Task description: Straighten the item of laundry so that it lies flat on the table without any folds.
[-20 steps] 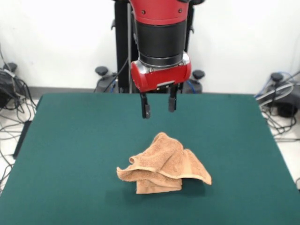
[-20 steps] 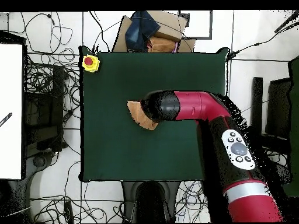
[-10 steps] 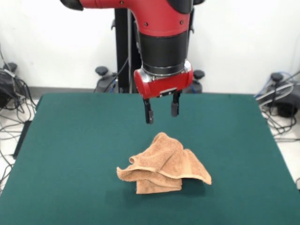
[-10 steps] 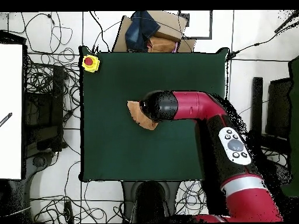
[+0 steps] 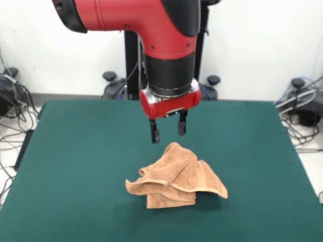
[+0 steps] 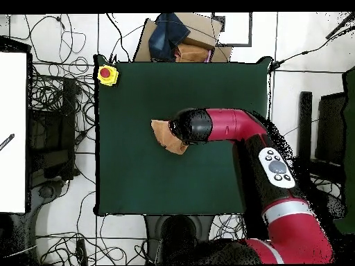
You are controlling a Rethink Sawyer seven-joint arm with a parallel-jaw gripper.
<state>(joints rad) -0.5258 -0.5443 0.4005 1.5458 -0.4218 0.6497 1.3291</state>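
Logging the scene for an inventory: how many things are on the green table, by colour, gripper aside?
Peach-orange: 1, the crumpled towel
Yellow with a red button: 1, the box at a table corner
Total: 2
The open gripper hangs above the towel.

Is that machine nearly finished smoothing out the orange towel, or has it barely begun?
Barely begun. The towel sits crumpled in a folded heap near the middle of the table, so nothing is flattened yet. In hand: the gripper hangs open just above the heap's peak, not touching it. Left to do: grab an edge, spread it, smooth every fold.
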